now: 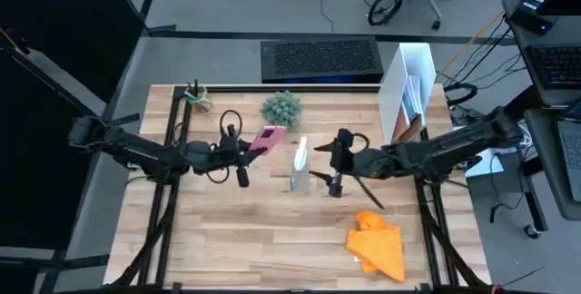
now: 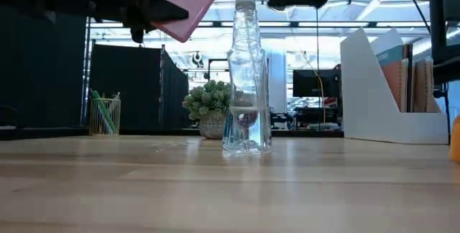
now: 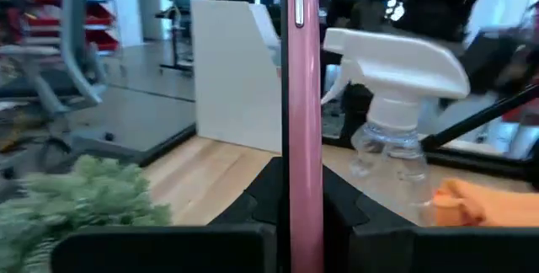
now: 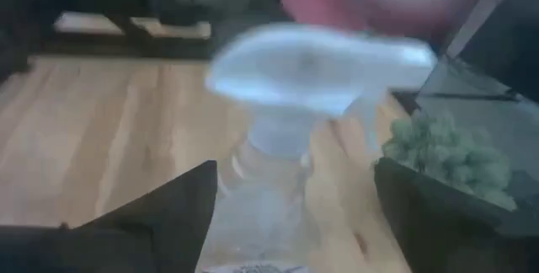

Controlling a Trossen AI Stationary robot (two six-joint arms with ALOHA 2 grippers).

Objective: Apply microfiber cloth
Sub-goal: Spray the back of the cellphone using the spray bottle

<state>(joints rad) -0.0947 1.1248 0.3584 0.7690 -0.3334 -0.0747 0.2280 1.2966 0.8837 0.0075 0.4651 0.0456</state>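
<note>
Your left gripper (image 1: 247, 155) is clamped on the pink phone (image 1: 269, 138), holding it edge-up above the table (image 1: 227, 230), just beside the bottle (image 1: 300, 169). Your right gripper (image 4: 295, 214) hangs spread wide, close to the right of the bottle's spray head, holding nothing. The cloth (image 1: 379, 242) lies crumpled on the table near the front right corner, well apart from both grippers. Watch it: as you swing right toward the cloth, an open finger could clip the bottle and topple it into the phone.
</note>
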